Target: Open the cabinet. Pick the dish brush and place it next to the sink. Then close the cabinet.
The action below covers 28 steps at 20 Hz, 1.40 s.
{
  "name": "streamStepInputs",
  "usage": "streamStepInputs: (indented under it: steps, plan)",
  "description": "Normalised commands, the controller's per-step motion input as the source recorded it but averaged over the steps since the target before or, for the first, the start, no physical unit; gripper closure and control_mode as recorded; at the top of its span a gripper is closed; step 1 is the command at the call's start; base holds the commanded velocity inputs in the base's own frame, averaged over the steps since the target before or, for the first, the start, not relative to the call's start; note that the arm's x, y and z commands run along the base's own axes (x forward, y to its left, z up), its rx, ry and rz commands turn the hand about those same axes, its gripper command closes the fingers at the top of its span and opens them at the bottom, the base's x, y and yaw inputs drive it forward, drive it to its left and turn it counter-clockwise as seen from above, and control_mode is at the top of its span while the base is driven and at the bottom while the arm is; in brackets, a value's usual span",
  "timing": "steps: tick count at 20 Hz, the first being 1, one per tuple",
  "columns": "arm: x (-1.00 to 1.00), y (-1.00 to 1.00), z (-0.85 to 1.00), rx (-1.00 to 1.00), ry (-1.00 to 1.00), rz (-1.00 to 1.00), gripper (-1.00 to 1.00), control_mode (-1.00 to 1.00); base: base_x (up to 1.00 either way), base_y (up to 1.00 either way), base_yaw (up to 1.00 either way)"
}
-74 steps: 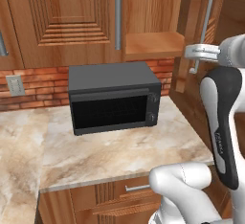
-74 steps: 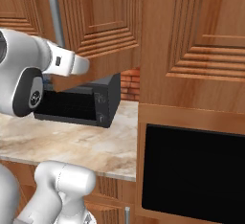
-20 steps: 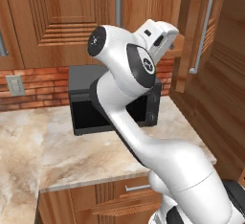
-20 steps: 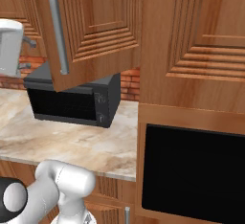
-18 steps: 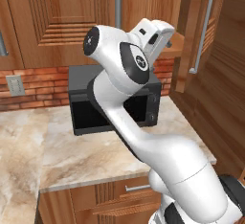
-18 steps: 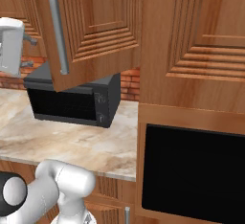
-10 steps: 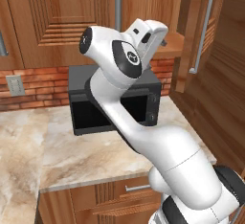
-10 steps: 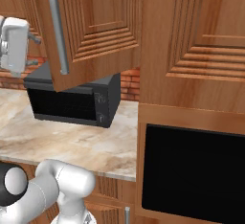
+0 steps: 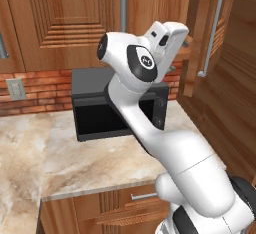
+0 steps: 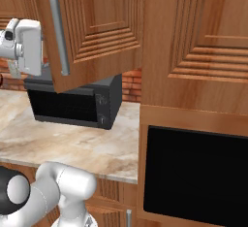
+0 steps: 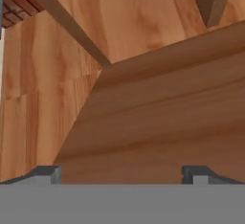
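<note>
Hand view: brown wooden wall cabinet [image 11: 158, 122] interior, bare wood; pincer [image 11: 122, 173] wide, holding nothing. Since a second ago, the arm has edged toward 3 o'clock.

A black microwave [image 9: 100, 109] stood on the marbled beige worktop [image 9: 75, 163] against a red brick wall [image 9: 45, 88]. A dark built-in oven [image 10: 193, 172] sat to its right.

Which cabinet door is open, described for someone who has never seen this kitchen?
Find the black microwave on the marble counter. Above it hangs the brown wall cabinet. The open door is its right one, swung out toward the room over the microwave's right end, while the left door stays flush.
</note>
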Motion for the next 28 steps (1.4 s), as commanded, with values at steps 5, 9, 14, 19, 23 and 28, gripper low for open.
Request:
streamStepInputs:
  steps: [5,9,14,19,23,28]
  plan:
    - [0.00,-0.36,0.00,-0.06,0.02,-0.09,-1.00,-1.00,0.00,0.00,0.00]
    - [-0.04,-0.38,0.00,-0.05,0.03,-0.07,-1.00,-1.00,0.00,0.00,0.00]
    - [-0.21,-0.38,0.00,-0.02,0.01,-0.07,-1.00,-1.00,0.00,0.00,0.00]
    - [-0.31,-0.42,0.00,0.00,0.00,-0.08,-1.00,-1.00,0.00,0.00,0.00]
    - [-0.34,-0.37,0.00,0.00,0.00,-0.10,-1.00,-1.00,0.00,0.00,0.00]
    - [-0.32,-0.45,0.00,0.00,0.00,-0.11,-1.00,-1.00,0.00,0.00,0.00]
